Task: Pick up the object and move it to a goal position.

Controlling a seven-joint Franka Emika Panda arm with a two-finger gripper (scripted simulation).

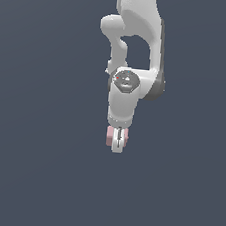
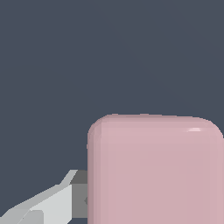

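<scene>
The pink cube (image 1: 110, 135) sits right at the tip of the white arm (image 1: 136, 48), caught between the fingers (image 1: 117, 141), which are closed in on it and holding it. From the exterior view only slivers of the cube show, peeking out to either side of the near finger, which stands straight down across its front; a bit more pink shows toward the exterior view's left than toward the right. In the wrist view the cube (image 2: 155, 170) fills much of the picture, a smooth matte pink face with rounded corners and a small bright glint near one upper corner, and one pale grey finger (image 2: 52, 203) comes in from the side and presses flat against the cube's edge, with a darker pad where they meet. The other finger is hidden from that camera. The arm hangs above, its wrist pointing down, a round grey cap with a tiny red dot (image 1: 117, 78) facing the viewer. All around is flat dark blue-grey, and I cannot tell whether the cube touches any surface.
</scene>
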